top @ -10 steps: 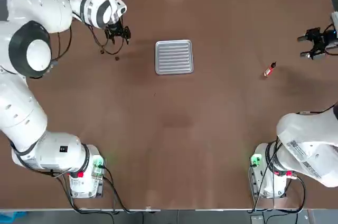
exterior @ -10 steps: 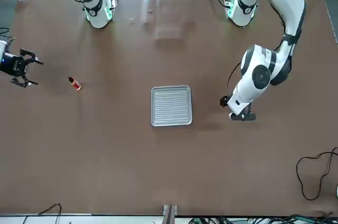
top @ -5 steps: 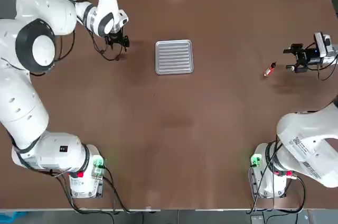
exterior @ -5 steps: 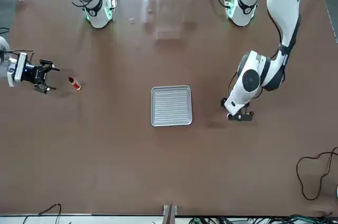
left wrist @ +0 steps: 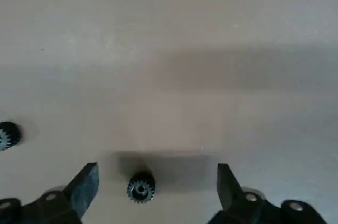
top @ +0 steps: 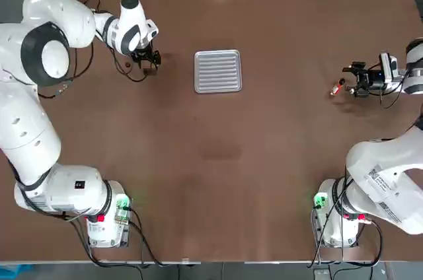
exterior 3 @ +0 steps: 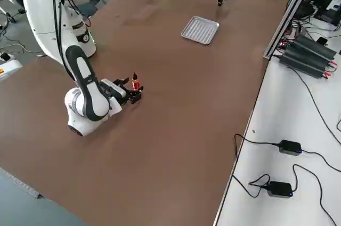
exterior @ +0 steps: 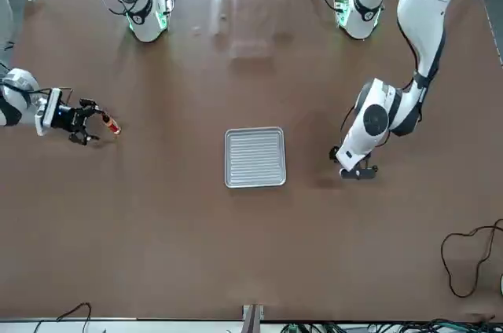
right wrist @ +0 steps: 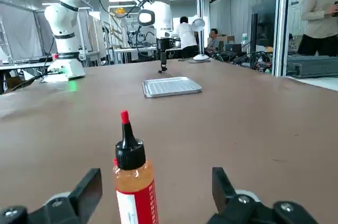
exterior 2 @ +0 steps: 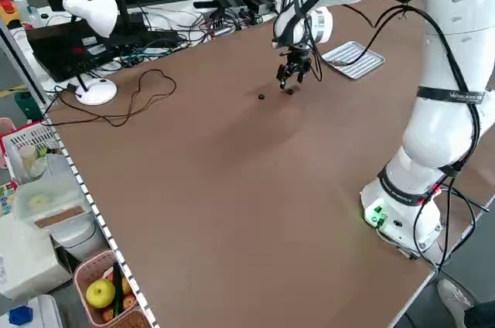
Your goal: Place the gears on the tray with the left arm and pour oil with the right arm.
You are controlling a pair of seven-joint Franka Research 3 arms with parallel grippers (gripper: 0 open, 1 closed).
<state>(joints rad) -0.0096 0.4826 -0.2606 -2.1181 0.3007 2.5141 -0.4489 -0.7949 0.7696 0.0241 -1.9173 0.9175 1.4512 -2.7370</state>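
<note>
Fingers (left wrist: 84,188) of the left gripper (left wrist: 153,189) stand spread wide and low over the brown table (top: 218,161), with one small dark gear (left wrist: 141,187) sitting right between them, untouched on either side. A second gear (left wrist: 7,135) lies apart from the first, outside the jaws; in the left side view it shows as a dark speck (exterior 2: 261,97) on the table near the gripper (exterior 2: 292,78). From overhead, the left gripper (top: 147,61) points down at the far left part of the table, and the ribbed silvery tray (top: 218,70) sits near it toward the middle, holding nothing. Over on the other side, the right gripper (right wrist: 153,192) lies level, close to the tabletop, fingers (right wrist: 87,189) parted, and the oil bottle (right wrist: 133,184) stands upright just ahead of them, a little toward one finger, with a gap on both sides and no contact visible. Overhead, that bottle (top: 338,87) is a small red thing just beside the right gripper (top: 353,80), well apart from the tray. The front view agrees: right gripper (exterior: 88,119) at the bottle (exterior: 111,124), left gripper (exterior: 357,170) near the tray (exterior: 255,158). Beyond the table, the right wrist view shows people standing in the room, and a white desk lamp (exterior 2: 91,30) sits on a bench near the middle of that view.
</note>
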